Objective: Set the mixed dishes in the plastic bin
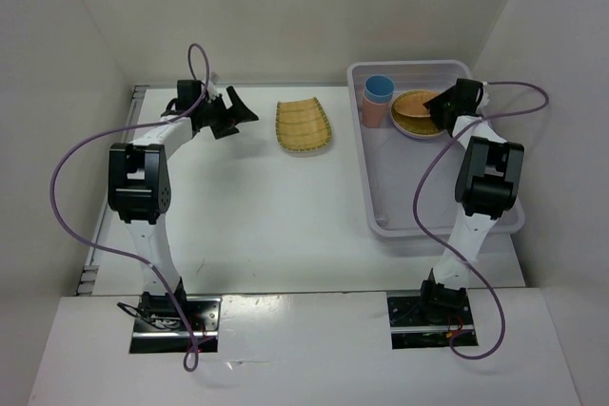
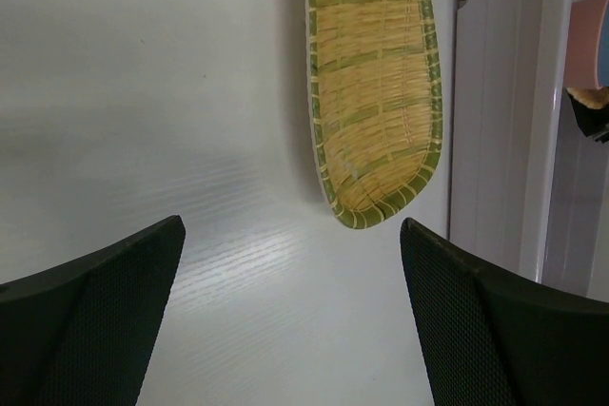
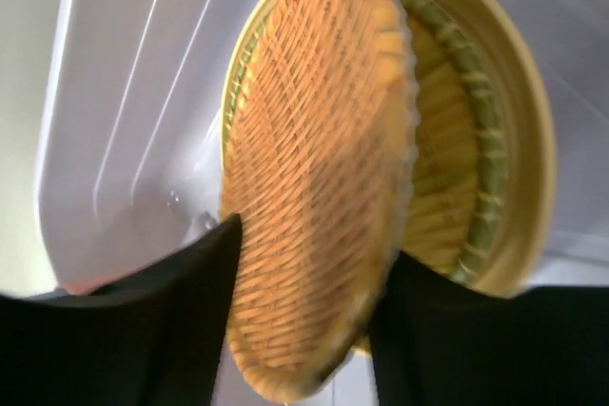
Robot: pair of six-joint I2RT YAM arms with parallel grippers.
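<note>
White table (image 1: 247, 225), white walls (image 1: 285, 7). My left gripper (image 2: 290, 230) is wide open by the squarish woven plate (image 1: 304, 126), top middle — my right gripper (image 3: 309, 244) is in the plastic bin (image 1: 419, 192), straddling a tilted round woven plate (image 3: 314, 121), grip unclear.

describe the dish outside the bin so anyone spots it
Find the large translucent pale-lavender plastic bin on the right. Just left of it, on the white table, lies a squarish yellow woven-look plate, green-rimmed. It alone sits outside the bin.

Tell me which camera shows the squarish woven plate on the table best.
Top external: the whole squarish woven plate lies flat on the table, left of the plastic bin. Left wrist crops its far end, ahead of the open left gripper. Right wrist misses it.
</note>
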